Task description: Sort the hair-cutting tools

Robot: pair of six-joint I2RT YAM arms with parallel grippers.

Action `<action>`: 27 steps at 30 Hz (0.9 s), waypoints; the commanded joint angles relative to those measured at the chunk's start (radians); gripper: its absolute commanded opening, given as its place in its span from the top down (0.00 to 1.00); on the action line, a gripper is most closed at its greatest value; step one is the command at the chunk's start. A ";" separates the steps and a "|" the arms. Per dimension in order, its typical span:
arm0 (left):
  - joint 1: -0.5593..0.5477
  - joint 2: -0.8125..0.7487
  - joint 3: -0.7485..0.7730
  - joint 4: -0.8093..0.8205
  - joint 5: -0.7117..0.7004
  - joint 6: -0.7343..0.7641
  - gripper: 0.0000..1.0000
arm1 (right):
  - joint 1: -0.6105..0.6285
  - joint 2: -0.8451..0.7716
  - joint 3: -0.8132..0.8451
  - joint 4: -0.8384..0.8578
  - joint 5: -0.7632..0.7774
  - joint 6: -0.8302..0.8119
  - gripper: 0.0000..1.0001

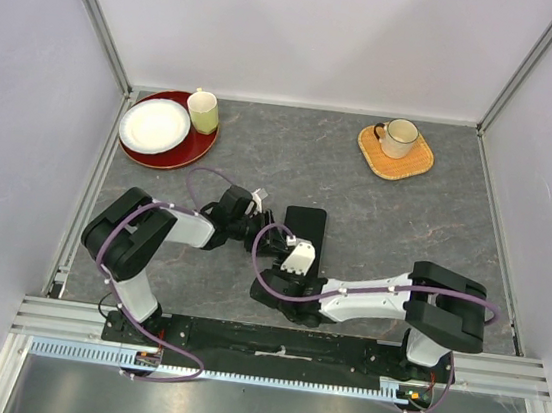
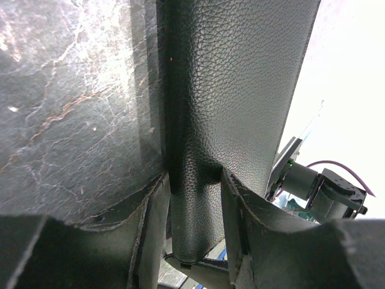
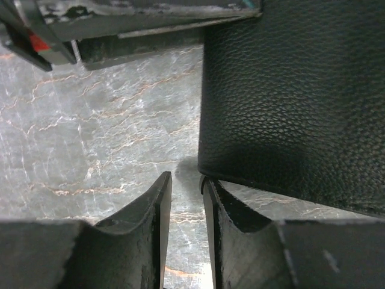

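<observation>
Well beyond the left gripper (image 2: 194, 177), to its far left: a red tray (image 1: 201, 147) is carrying a white plate (image 1: 155, 124) with nothing showing on it. A green cup (image 1: 203, 111) is standing upright at the tray's back edge; its contents are not discernible.

Left gripper: the fingers are clamping on the left edge of the black case (image 1: 306, 228), and the leather is dimpling between them. The case is looking closed. Scissors and combs are not showing in any view, so whether they are lying inside cannot be told.

Right gripper (image 3: 186, 179): it is hanging low at the case's near corner, fingers standing a narrow slit apart, the right finger touching that corner. Whether anything is being nipped in the slit: cannot tell.

Well beyond the right gripper, to its far right: a woven mat (image 1: 414, 165) is bearing a white mug (image 1: 399, 137), handle pointing left; contents not discernible.

Surface: a grey marbled table (image 1: 404, 232), with pale walls (image 1: 308, 29) enclosing three sides.

Obstruction: both grippers are crowding the case's left side, the left one's body sitting just ahead of the right one's fingertips.
</observation>
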 commanded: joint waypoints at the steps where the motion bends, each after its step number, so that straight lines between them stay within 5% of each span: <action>1: -0.010 0.022 -0.044 -0.118 -0.137 0.037 0.52 | 0.022 0.043 0.026 -0.205 0.089 0.153 0.67; 5: -0.010 0.020 -0.019 -0.138 -0.100 0.070 0.53 | 0.048 0.058 0.088 -0.345 0.135 0.241 0.73; 10: -0.011 -0.022 -0.021 -0.156 -0.112 0.096 0.52 | 0.072 0.078 0.118 -0.389 0.146 0.236 1.00; 20: -0.011 -0.033 -0.047 -0.139 -0.088 0.131 0.47 | 0.108 0.038 0.125 -0.344 0.177 0.140 1.00; 27: -0.011 -0.021 -0.127 0.028 0.019 0.140 0.37 | 0.111 -0.089 0.126 -0.221 0.140 -0.070 1.00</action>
